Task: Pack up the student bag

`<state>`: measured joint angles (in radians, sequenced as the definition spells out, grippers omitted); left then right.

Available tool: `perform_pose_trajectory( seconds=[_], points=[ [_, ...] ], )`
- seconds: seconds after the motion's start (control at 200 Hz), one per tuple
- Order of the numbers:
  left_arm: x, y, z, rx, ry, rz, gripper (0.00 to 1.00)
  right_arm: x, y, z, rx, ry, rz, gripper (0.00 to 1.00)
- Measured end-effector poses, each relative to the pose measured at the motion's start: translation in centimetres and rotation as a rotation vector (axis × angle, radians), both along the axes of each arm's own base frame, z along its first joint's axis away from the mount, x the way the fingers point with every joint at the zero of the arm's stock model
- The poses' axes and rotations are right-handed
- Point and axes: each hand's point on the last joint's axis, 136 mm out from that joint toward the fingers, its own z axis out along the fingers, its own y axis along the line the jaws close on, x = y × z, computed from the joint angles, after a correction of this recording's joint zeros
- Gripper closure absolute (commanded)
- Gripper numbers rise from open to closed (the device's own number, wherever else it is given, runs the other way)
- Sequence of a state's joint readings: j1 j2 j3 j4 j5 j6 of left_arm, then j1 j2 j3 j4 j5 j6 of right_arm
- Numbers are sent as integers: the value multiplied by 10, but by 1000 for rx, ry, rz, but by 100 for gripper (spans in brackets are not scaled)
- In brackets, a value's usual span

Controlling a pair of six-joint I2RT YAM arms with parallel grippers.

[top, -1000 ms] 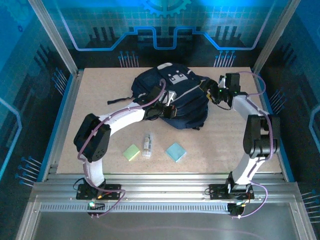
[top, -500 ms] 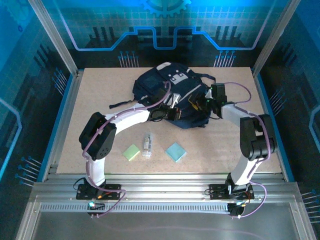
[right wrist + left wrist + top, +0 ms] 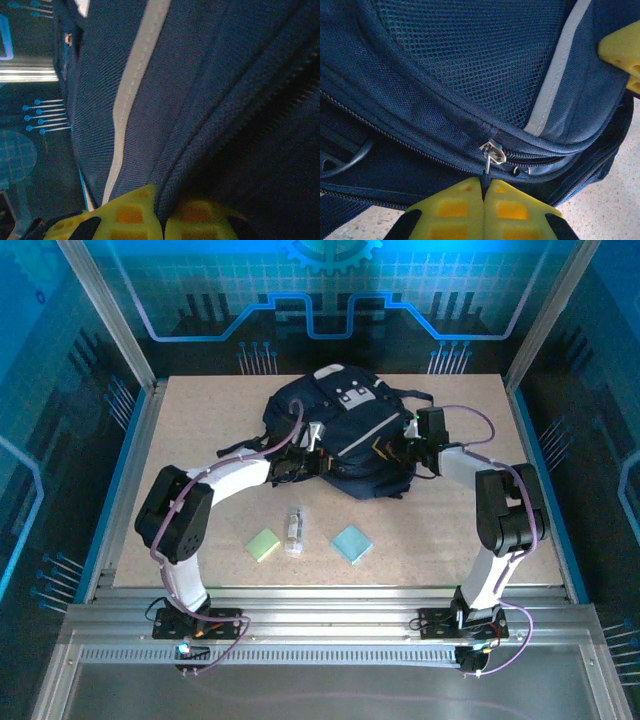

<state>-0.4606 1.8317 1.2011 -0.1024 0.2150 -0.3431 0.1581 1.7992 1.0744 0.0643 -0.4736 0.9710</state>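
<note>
The student bag [image 3: 345, 435], lying between both pairs of fingers, is to be unzipped.
The left fingers [image 3: 452, 210] are clamped on the zipper pull [image 3: 492, 152], the right fingers [image 3: 131, 216] on bag fabric, which should be kept taut against the draw.

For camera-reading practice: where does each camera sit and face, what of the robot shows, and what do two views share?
Top: above and behind the robot, facing down on table and backpack; both arms show.
Left wrist: faces the zipper pull; left gripper shut on it.
Right wrist: faces backpack fabric; right gripper pinching it.
Shared: the wrist views' pale stripe.
</note>
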Motion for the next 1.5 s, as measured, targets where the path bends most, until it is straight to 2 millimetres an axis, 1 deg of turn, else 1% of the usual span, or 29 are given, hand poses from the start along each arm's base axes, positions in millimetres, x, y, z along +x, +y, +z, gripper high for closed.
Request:
perform_pose_trajectory(
  seconds=[0.135,0.155,0.195,0.2,0.225,0.26,0.285,0.305,0.315,0.33,0.37,0.41,0.43,0.445,0.46,0.47,0.51,0.58,0.66,0.74,0.8,0.865,0.96,1.071,1.181,1.216,1.306,1.431,1.496],
  points=[
    [5,6,3,-37,6,13,99,3,6,11,17,-30,40,100],
    [6,6,4,-42,7,17,90,4,7,13,20,-35,48,100],
    [8,7,5,-49,7,24,67,6,9,16,24,-44,62,100],
    [8,7,5,-50,8,25,66,6,9,17,24,-45,64,99],
    [9,8,5,-52,7,36,52,7,10,18,21,-50,70,89],
    [11,16,3,-46,10,73,35,8,9,19,15,-50,74,64],
    [13,24,1,-40,17,106,26,8,8,19,8,-51,77,48],
    [14,32,-1,-33,21,132,20,8,6,19,3,-50,79,38],
    [14,35,-2,-29,23,141,18,8,6,19,0,-50,81,35],
    [14,41,-4,-24,28,163,12,7,6,19,-6,-50,86,31],
    [15,58,-9,-10,36,218,2,5,5,18,-20,-46,98,23],
    [15,72,-12,4,39,262,1,1,5,16,-39,-38,117,15],
    [14,77,-12,7,42,284,1,-2,5,15,-50,-37,128,8],
    [13,81,-13,11,41,293,1,-5,5,14,-59,-31,134,7],
    [13,83,-12,12,40,302,1,-8,5,14,-70,-27,142,1],
    [12,84,-12,16,38,306,1,-10,4,13,-81,-24,146,0],
    [9,88,-10,22,30,317,1,-19,4,14,-115,-18,168,0],
    [6,91,-2,24,8,326,1,-36,6,21,-181,-17,209,0],
    [6,93,10,12,-22,332,1,-57,11,36,-257,-40,265,0],
    [9,95,22,0,-55,341,1,-83,21,49,-329,-65,332,0],
    [10,98,26,-3,-72,350,1,-102,28,54,-380,-69,378,0],
    [10,101,27,2,-78,361,1,-123,35,53,-433,-61,425,0],
    [6,108,22,13,-71,383,1,-157,48,40,-497,-36,516,0],
    [0,112,17,15,-58,397,1,-203,64,12,-555,-8,691,0],
    [-5,112,17,14,-42,394,1,-237,70,-13,-605,5,836,0],
    [-7,112,17,12,-38,390,1,-244,70,-19,-622,9,872,0],
    [-11,111,19,6,-25,380,1,-253,73,-35,-691,3,945,0],
    [-16,112,27,-5,-30,376,1,-261,81,-55,-797,-27,1033,0],
    [-20,113,31,-9,-34,375,1,-262,81,-66,-849,-30,1061,0]
  ],
)
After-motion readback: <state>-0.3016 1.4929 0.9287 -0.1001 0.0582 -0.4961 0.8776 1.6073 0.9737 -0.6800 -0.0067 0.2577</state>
